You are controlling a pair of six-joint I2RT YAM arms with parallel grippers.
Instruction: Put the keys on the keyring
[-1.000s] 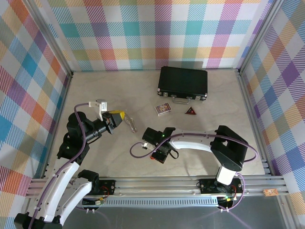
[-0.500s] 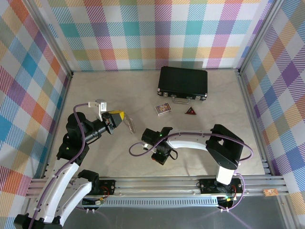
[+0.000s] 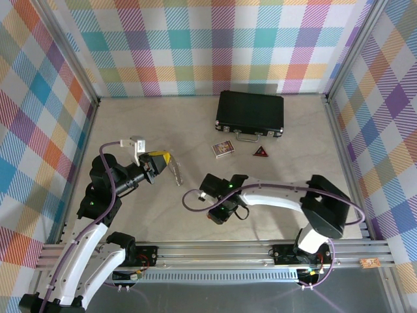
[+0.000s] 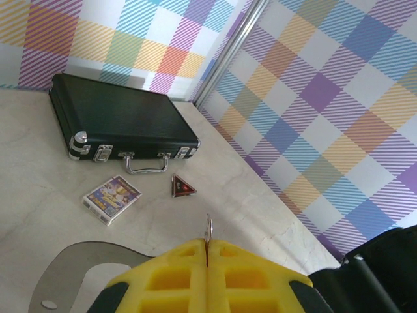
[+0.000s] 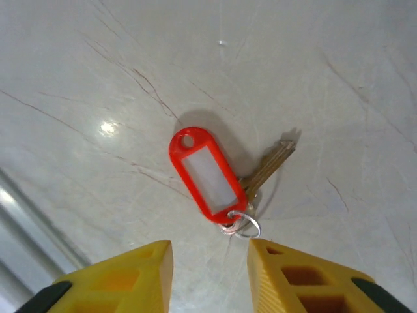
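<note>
1. Left claw [image 4: 207, 248] clamped tight on the keyring [image 4: 208, 227], whose thin metal edge pokes out past its yellow fingertips.
2. Right claw [image 5: 210, 251] parted, holding nothing; the red-tagged key [image 5: 203, 175] lies on the table [image 5: 326, 78] just ahead of the gap.

- The keys [image 5: 205, 176]: a bright red plastic tag with a pale window, joined by a small silver split ring to a short metal key. All lie flat on the pale tabletop [image 5: 339, 78], the blade angled away from the tag.
- The keyring [image 3: 175, 171]: a thin silver-grey loop, pinched at one end in the closed jaws of the left gripper [image 3: 166, 160] and jutting out beyond them.
</note>
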